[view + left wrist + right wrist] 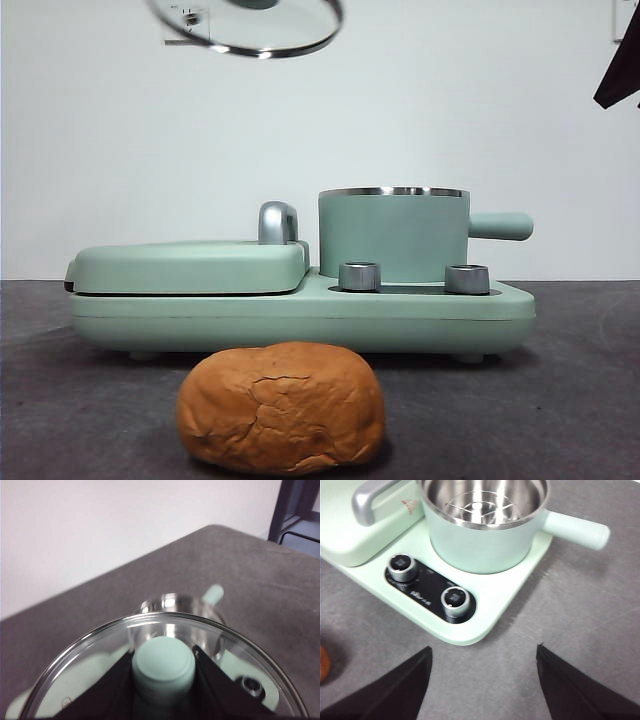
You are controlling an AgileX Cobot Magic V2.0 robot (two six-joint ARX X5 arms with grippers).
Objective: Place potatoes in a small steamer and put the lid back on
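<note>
My left gripper (164,680) has its jaws closed on the knob of the lid (250,25), held tilted high above the griddle (190,268); a slip there would drop glass onto it. My right gripper (482,680) hangs wide open and empty near the dials (427,582), and the bread (282,406) sits at the bench's front edge, wide enough to jam on the open pot (393,235) rim.
</note>
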